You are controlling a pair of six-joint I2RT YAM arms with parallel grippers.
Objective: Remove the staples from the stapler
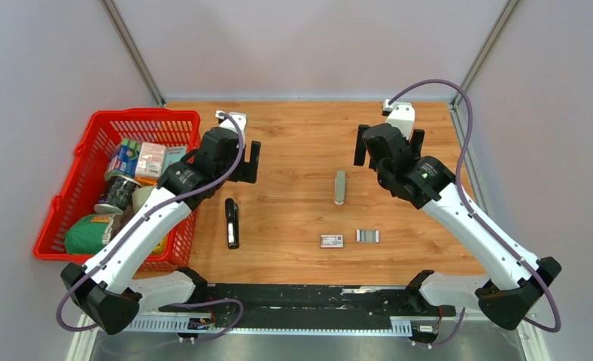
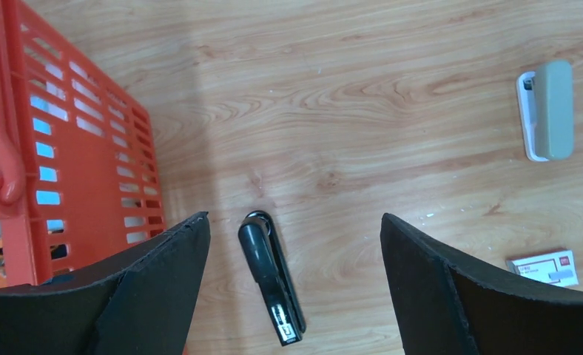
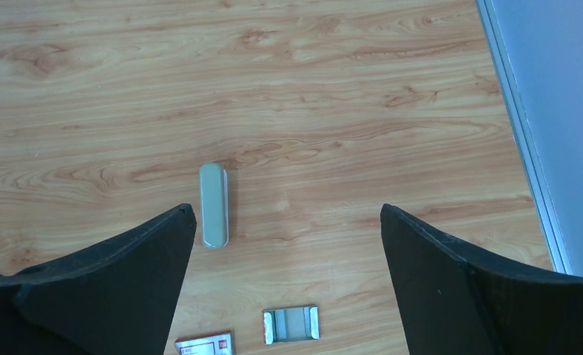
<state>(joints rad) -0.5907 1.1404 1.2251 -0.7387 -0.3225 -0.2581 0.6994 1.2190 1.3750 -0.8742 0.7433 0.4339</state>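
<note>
A black stapler (image 1: 232,222) lies closed on the wooden table, left of centre; in the left wrist view it (image 2: 270,277) lies below and between my open fingers. A grey-green stapler (image 1: 339,187) lies closed at the centre, also in the right wrist view (image 3: 214,205). A small silvery rectangle (image 1: 366,235), which looks like staple strips side by side (image 3: 291,325), lies near the front. No staples show in either stapler. My left gripper (image 1: 229,167) and right gripper (image 1: 389,150) hover above the table, open and empty.
A small printed white box (image 1: 331,241) lies left of the silvery rectangle. A red basket (image 1: 98,135) of groceries stands at the table's left edge, close to the left arm. A metal rail runs along the right table edge (image 3: 529,163).
</note>
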